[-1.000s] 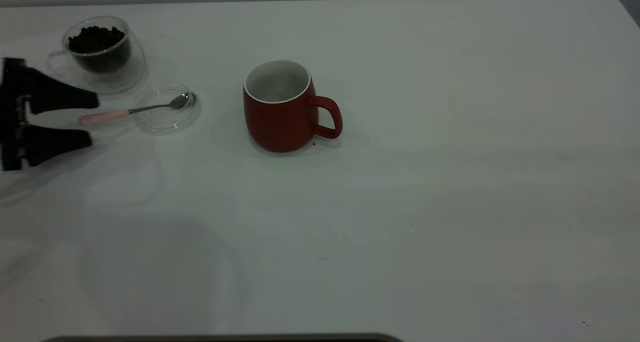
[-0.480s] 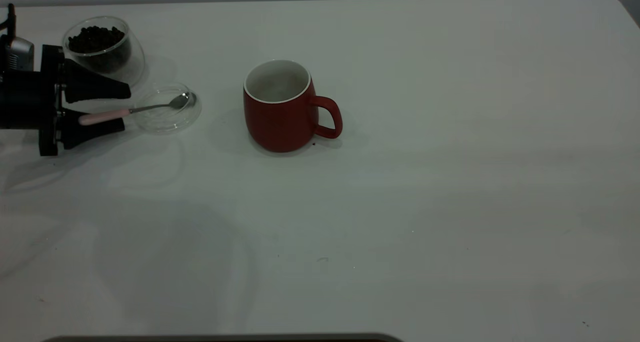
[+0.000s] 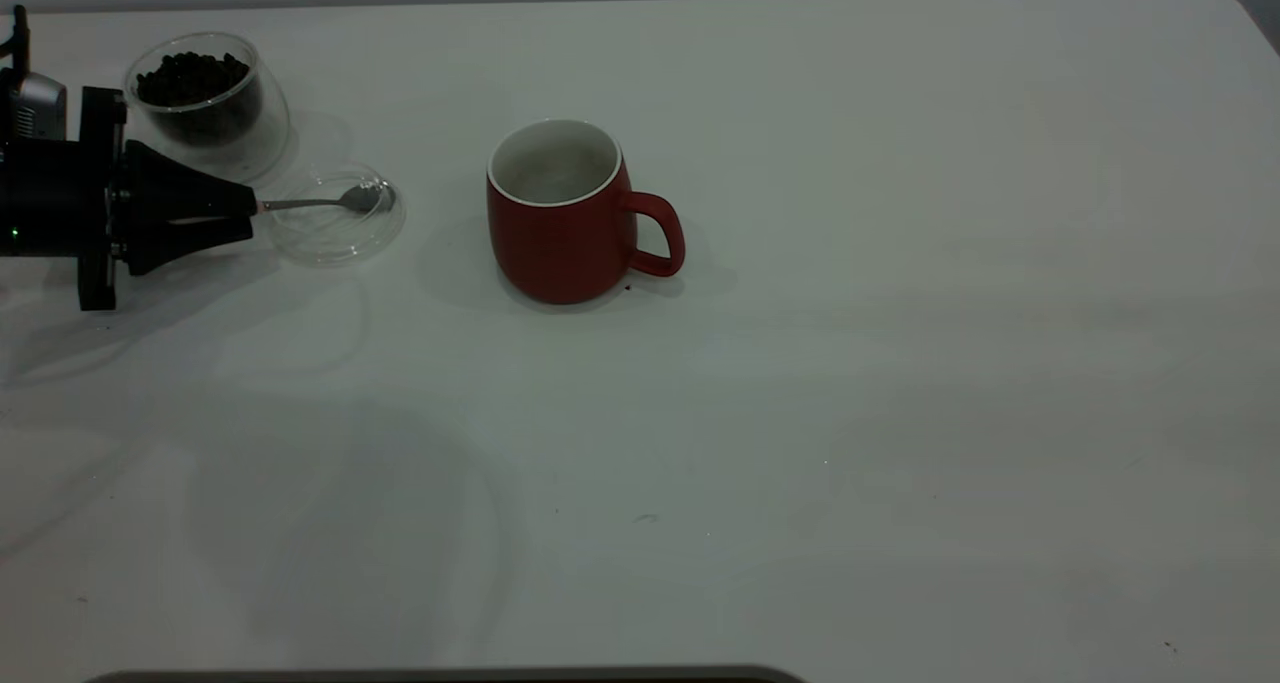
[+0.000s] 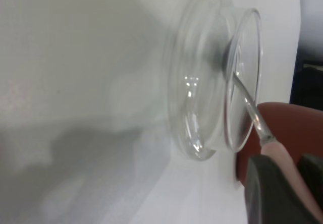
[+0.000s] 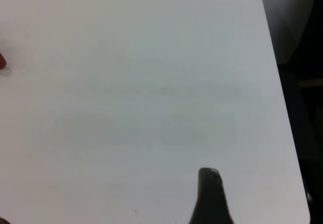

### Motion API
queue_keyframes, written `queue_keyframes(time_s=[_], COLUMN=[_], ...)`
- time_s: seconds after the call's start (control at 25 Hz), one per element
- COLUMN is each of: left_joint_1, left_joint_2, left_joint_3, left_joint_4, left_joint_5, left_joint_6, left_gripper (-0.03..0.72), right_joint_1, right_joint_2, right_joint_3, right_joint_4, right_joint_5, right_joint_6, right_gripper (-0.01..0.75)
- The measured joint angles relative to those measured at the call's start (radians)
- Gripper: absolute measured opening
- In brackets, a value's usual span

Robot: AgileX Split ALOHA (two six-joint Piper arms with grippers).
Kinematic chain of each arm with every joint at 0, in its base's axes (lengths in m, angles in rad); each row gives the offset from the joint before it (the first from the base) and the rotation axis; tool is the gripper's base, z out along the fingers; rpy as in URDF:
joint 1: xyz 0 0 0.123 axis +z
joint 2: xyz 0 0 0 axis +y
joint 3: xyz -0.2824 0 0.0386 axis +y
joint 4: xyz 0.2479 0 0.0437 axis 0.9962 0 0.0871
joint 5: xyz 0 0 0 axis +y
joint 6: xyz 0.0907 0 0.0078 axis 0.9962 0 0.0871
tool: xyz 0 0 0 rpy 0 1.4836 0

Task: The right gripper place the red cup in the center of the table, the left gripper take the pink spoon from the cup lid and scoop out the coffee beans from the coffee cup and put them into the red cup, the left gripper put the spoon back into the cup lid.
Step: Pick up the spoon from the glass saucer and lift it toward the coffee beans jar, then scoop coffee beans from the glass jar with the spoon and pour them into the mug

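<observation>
My left gripper is at the far left of the table, shut on the pink handle of the pink spoon. The spoon's bowl rests in the clear cup lid. In the left wrist view the fingers clamp the pale pink handle, with the cup lid just beyond. The coffee cup with coffee beans stands behind the gripper. The red cup stands upright mid-table, handle to the right. My right gripper is outside the exterior view; one finger shows over bare table.
The red cup also shows behind the lid in the left wrist view. The table's rounded edge lies close beside the right gripper. A dark strip runs along the front edge.
My left gripper moved right to the spoon handle, straddled it open, and has now shut on it. The spoon's bowl stays in the lid.
</observation>
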Motion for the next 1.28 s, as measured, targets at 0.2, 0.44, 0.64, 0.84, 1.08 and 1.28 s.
queue_keyframes(time_s=[0.2, 0.44, 0.64, 0.84, 1.08, 1.28], left_joint_1=[0.0, 0.0, 0.0, 0.0, 0.0, 0.003], left_joint_2=[-0.006, -0.088, -0.18, -0.314, -0.525, -0.596], left_joint_3=[0.0, 0.0, 0.0, 0.0, 0.002, 0.002], left_joint_4=[0.004, 0.09, 0.246, 0.405, 0.559, 0.634], left_joint_5=[-0.024, -0.068, -0.071, -0.042, -0.079, -0.149], left_joint_6=[0.017, -0.017, -0.142, -0.253, -0.433, -0.512], left_gripper=[0.115, 0.115, 0.115, 0.115, 0.115, 0.115], right_joint_1=[0.0, 0.0, 0.0, 0.0, 0.0, 0.0], right_joint_2=[0.0, 0.0, 0.0, 0.0, 0.0, 0.0], right_joint_3=[0.0, 0.0, 0.0, 0.0, 0.0, 0.0], right_joint_4=[0.0, 0.0, -0.001, -0.001, -0.001, -0.001], right_joint_5=[0.0, 0.0, 0.0, 0.0, 0.0, 0.0], right_joint_6=[0.0, 0.0, 0.0, 0.0, 0.0, 0.0], right_gripper=[0.587, 0.587, 0.587, 0.587, 0.587, 0.587])
